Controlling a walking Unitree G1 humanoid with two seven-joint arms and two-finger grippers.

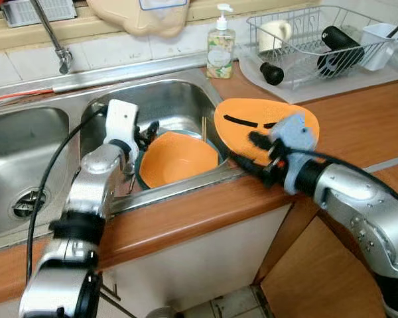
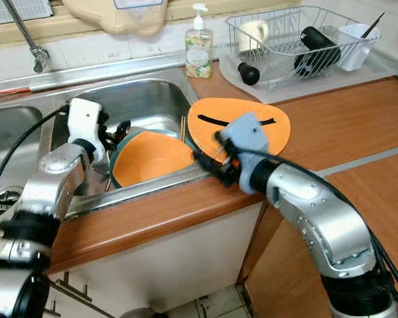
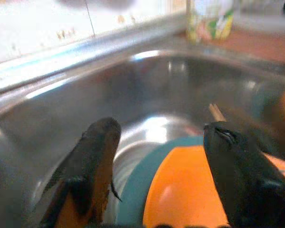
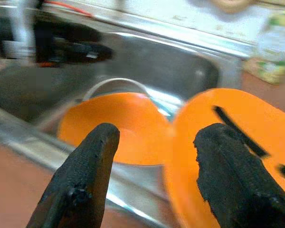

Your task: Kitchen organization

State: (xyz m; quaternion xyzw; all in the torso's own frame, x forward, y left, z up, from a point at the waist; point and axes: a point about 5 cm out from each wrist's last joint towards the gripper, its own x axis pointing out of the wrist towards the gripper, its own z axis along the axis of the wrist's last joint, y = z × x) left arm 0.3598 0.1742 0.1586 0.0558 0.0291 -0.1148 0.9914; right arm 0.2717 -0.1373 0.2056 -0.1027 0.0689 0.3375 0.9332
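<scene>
Wooden counter flanks steel sink holding orange bowl.

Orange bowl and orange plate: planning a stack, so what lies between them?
Only the sink's steel rim separates the orange bowl from the orange plate, per the eye views.

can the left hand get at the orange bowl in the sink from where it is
Probably yes: the left hand hangs open in the basin just above the orange bowl's rim, with nothing between them.
</scene>
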